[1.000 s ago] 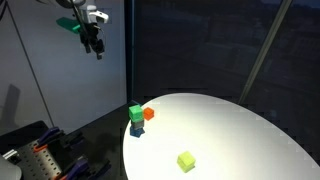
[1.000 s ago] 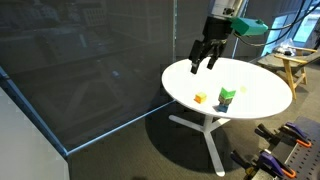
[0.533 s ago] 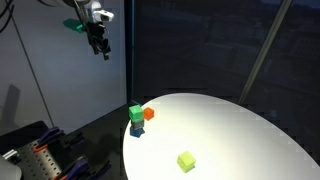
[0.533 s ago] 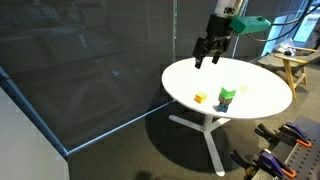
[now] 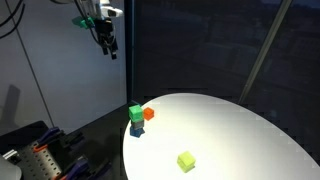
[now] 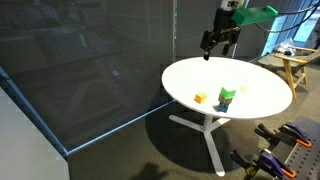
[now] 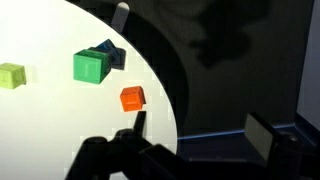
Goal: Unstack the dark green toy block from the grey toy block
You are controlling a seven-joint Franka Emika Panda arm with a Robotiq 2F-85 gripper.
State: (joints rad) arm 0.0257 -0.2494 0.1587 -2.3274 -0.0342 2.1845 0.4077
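Observation:
The dark green toy block sits on top of the grey toy block in both exterior views [image 5: 135, 112] [image 6: 228, 93]. The grey toy block [image 5: 136, 129] [image 6: 226, 103] stands near the edge of the round white table [image 5: 240, 130] [image 6: 195, 72]. In the wrist view the green block [image 7: 90, 66] partly covers the grey block [image 7: 110, 54]. My gripper [image 5: 107, 42] [image 6: 209, 48] [image 7: 200, 130] is open and empty. It hangs high in the air, off beyond the table's edge and far from the stack.
A red-orange cube [image 5: 149, 114] [image 7: 131, 98] lies close beside the stack. A yellow-green cube [image 5: 186, 160] [image 7: 10, 75] lies apart on the table. Dark panels stand behind. Tool clutter [image 5: 40, 155] and a wooden chair [image 6: 295, 65] sit off the table.
My gripper has moved sideways and slightly upward through the air, still open. The blocks have not moved.

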